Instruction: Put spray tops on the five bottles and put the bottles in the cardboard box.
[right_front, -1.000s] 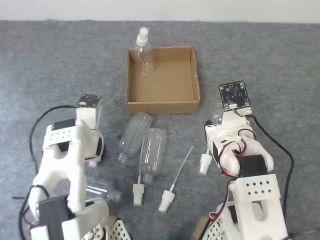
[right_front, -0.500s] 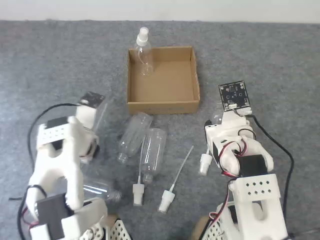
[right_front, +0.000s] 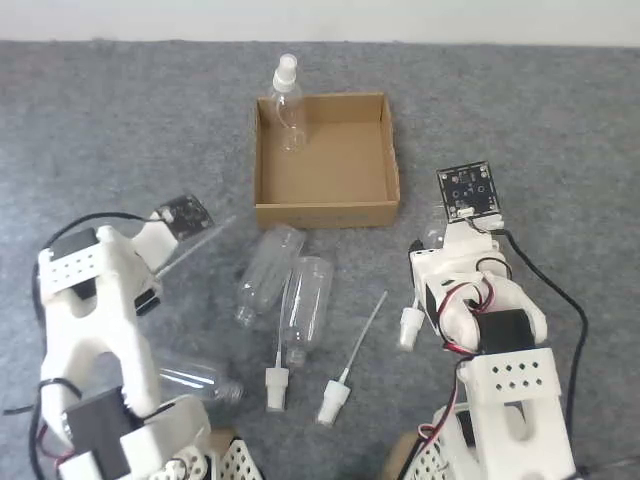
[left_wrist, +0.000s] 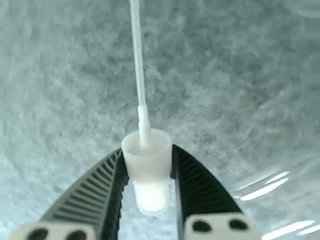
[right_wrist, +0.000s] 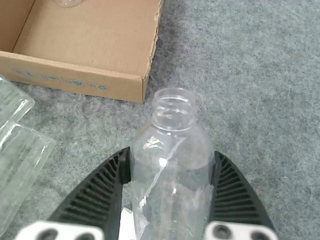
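your left gripper (left_wrist: 146, 156) is clamped on a spray top (left_wrist: 145, 162). your right gripper (right_wrist: 171, 157) grips an uncapped bottle (right_wrist: 172, 135). ahead, two loose tops (right_front: 276, 384) lie by two empty bottles (right_front: 304, 298). beyond sits the cardboard box (right_front: 326, 212), a capped bottle (right_front: 287, 98) at its far corner.

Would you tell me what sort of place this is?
Probably a robotics test bench: two small white arms at a grey carpeted table, with a cardboard box and loose bottles.
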